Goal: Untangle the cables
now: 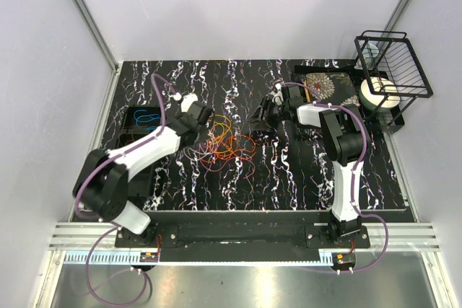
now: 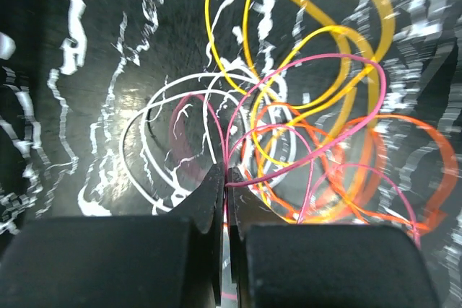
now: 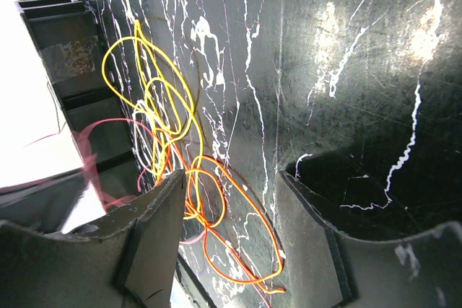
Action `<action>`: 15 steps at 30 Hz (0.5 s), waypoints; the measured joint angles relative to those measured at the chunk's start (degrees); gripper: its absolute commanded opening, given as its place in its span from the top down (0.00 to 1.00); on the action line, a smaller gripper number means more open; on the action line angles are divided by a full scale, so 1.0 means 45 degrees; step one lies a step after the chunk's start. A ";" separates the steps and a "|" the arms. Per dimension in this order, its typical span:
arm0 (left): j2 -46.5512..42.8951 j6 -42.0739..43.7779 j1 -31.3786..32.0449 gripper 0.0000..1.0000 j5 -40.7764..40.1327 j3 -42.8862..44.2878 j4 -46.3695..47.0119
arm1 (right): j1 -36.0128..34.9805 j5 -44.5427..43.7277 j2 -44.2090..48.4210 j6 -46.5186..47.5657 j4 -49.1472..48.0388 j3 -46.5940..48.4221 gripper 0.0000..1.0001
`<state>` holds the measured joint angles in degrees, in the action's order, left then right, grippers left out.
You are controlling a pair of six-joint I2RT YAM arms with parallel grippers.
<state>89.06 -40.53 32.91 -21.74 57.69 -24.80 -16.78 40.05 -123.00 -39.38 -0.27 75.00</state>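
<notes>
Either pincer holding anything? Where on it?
Left pincer is shut on the pink cable, pinching a single strand at the near end of its loop. Right pincer is open, holding nothing.

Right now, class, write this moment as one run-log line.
left fingers: shut on pink cable | right fingers: open, empty | tangle: mid-table, unsorted | blue cable: apart, left

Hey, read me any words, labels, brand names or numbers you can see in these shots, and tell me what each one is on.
No readable text in any view.
Floral-patterned board: decoration only, no lettering.
Orange fitting at the left arm's base: too small to show any marking.
Worn patch on the black tray: blurred, nothing legible.
</notes>
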 measured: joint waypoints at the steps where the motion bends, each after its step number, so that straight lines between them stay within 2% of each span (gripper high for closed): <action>1: -0.0408 0.0015 0.0000 1.00 -0.0029 0.0039 -0.0165 | 0.0000 0.0000 0.0000 0.0000 0.0000 0.0005 0.40; 9: -0.3283 0.0257 0.0000 1.00 -0.0636 0.0821 -0.1885 | 0.0000 0.0005 0.0000 0.0000 0.0000 0.0005 0.40; 15: -0.5843 0.0578 -0.0092 1.00 -0.1807 0.1647 -0.4017 | 0.0000 0.0010 0.0000 0.0000 0.0000 0.0005 0.40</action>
<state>62.76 -37.93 32.49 -29.87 65.10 -42.87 -16.78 40.10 -123.00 -39.38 -0.27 75.02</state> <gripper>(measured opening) 0.009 0.594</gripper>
